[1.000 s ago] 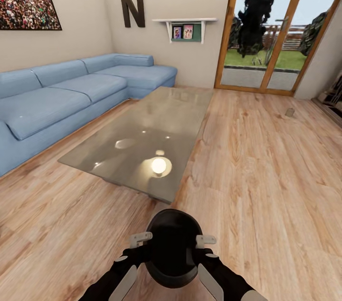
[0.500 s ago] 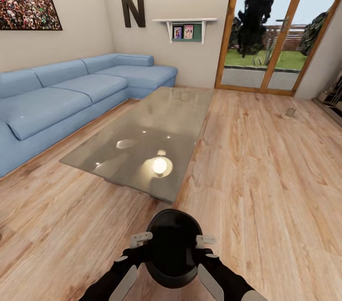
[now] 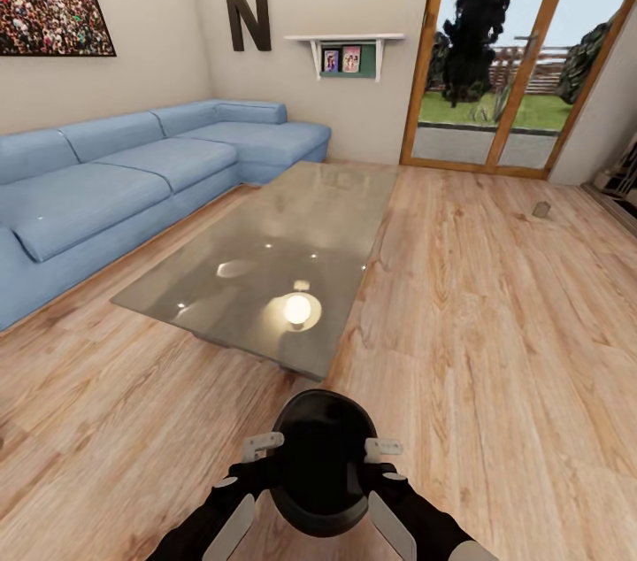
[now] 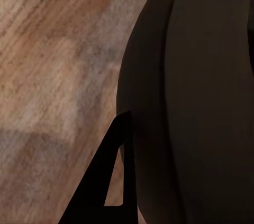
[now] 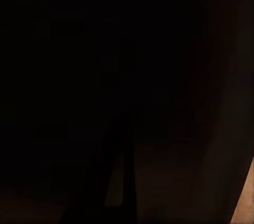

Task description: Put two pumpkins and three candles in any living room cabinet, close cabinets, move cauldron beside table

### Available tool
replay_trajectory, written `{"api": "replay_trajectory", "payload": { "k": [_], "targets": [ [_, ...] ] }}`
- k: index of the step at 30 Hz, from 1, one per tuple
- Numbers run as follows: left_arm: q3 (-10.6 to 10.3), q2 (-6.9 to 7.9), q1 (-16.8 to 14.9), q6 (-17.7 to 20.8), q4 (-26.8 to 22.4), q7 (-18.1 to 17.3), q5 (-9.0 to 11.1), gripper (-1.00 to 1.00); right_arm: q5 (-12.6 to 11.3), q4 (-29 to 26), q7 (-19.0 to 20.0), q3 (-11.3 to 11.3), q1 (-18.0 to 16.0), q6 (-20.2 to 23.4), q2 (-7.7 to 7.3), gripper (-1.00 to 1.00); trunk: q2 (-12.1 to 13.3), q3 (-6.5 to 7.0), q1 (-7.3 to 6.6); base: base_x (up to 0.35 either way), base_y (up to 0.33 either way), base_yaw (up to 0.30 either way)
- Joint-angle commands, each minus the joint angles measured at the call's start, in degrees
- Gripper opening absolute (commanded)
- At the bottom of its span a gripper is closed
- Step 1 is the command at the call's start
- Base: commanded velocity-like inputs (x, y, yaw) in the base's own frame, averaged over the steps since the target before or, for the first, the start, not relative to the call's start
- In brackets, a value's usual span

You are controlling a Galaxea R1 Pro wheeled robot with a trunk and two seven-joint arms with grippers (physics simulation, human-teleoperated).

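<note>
1. Carrying the cauldron [image 3: 320, 462] low in front of the trunk, the robot faces the near end of the coffee table [image 3: 265, 260]; the pot is held between both arms, mouth tipped towards the head camera.
2. Left gripper [image 3: 263, 445]: pressed against the pot's left flank. The left wrist view shows one dark finger [image 4: 108, 181] lying along the black wall, with wood floor [image 4: 47, 65] beyond. How wide the jaws stand cannot be told.
3. Right gripper [image 3: 382, 448]: set against the opposite flank. The right wrist view is almost wholly dark, so the jaw state cannot be told.
4. Judgement: the two-sided hold suits a pot too wide for one gripper; it appears squeezed between the arms.
5. Position: the cauldron sits just short of the table's near edge, over bare floor [image 3: 495, 349].
6. Judgement: remaining step is setting it down beside the table. Risk: slipping from a side-pressure hold.
7. Blue sofa [image 3: 115, 180] stands beyond the table.
</note>
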Motion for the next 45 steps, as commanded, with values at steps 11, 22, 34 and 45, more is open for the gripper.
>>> {"api": "replay_trajectory", "payload": {
  "k": [11,22,34,45],
  "targets": [
    [0.6,1.38,-0.1,-1.2,-0.3,-1.8,0.3,-1.00,-2.3,-0.2,-0.3,0.2,-0.1,0.0,-0.71,-1.00,-3.2,-1.49,1.74,0.000,0.000,0.000],
    [0.6,1.39,-0.1,-1.2,-0.3,-1.8,0.3,-1.00,-2.3,-0.2,-0.3,0.3,-0.1,0.0,-0.78,-1.00,-5.6,-2.57,3.06,0.000,0.000,0.000],
    [0.6,1.44,-0.1,-1.2,-0.3,-1.8,0.3,-1.00,-2.3,-0.2,-0.3,0.3,-0.1,-0.1,-0.79,-1.00,-8.9,-4.22,4.87,0.000,0.000,0.000],
    [0.6,1.38,-0.1,-1.2,-0.3,-1.8,0.3,-1.00,-2.3,-0.2,-0.3,0.3,-0.1,-0.1,-0.72,-1.00,-9.0,-5.10,4.97,0.000,0.000,0.000]
  ]
}}
